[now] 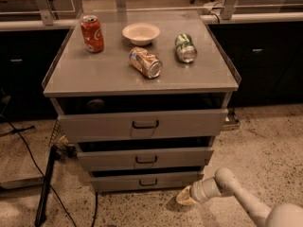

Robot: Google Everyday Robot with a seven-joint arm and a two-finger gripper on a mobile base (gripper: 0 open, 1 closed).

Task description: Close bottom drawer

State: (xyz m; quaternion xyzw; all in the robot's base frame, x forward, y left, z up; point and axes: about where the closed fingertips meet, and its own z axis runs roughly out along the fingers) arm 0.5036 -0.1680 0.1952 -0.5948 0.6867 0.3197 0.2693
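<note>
The bottom drawer (147, 181) is the lowest, narrowest grey front of the cabinet, with a small dark loop handle (148, 182) at its centre. It stands slightly pulled out, with a dark gap above it. My gripper (184, 196) is low near the floor, just left of and in front of the drawer's lower right corner. Its cream arm (236, 195) reaches in from the lower right.
The middle drawer (144, 158) and top drawer (142, 124) also stand partly open. On the cabinet top are a red can (92, 33), a white bowl (141, 32), a tan can lying down (146, 62) and a green can lying down (185, 48). A black pole (46, 186) leans at left.
</note>
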